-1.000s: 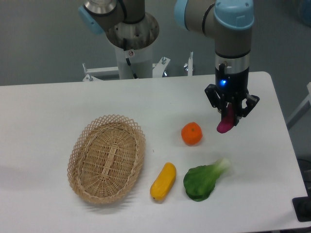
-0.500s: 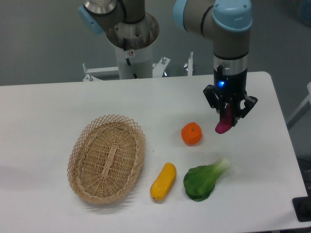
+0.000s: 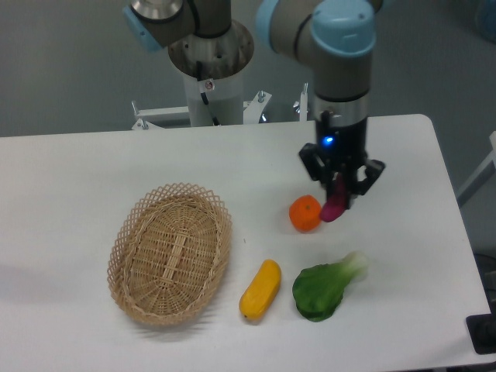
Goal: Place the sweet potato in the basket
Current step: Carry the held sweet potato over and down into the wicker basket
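My gripper (image 3: pixel 339 194) is shut on the magenta-pink sweet potato (image 3: pixel 335 207), which hangs from the fingers above the table, just right of the round orange fruit (image 3: pixel 305 213). The tan woven wicker basket (image 3: pixel 124 244) lies at the left of the table, well to the left of the gripper, and holds nothing.
A yellow-orange elongated vegetable (image 3: pixel 260 290) lies right of the basket. A green leafy vegetable (image 3: pixel 324 287) lies below the gripper, near the front. The robot's base column (image 3: pixel 208 66) stands at the back. The table's right edge is near.
The arm has moved left with the sweet potato held in the gripper, from right of the orange fruit to almost over it. The other things have not moved.
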You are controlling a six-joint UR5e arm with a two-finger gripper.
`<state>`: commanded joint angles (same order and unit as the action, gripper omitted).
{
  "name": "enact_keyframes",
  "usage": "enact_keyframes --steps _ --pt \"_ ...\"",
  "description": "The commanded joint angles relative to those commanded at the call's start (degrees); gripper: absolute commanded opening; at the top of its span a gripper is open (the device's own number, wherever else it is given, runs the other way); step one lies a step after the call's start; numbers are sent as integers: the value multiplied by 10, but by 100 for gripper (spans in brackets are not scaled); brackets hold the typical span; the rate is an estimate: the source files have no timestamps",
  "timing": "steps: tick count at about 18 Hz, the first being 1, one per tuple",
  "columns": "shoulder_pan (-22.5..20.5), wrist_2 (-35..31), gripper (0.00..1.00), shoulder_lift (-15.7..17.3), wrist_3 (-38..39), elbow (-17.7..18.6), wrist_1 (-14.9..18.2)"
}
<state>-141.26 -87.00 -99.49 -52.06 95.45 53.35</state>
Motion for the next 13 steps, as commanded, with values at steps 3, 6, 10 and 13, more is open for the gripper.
enact_keyframes --steps 3,6,10,13 --pt "58 -29 25 -6 77 0 1" --pt "117 -37 25 -20 161 3 -13" --pt "194 -104 26 -70 238 3 -39" --pt "237 -142 27 -101 271 8 -54"
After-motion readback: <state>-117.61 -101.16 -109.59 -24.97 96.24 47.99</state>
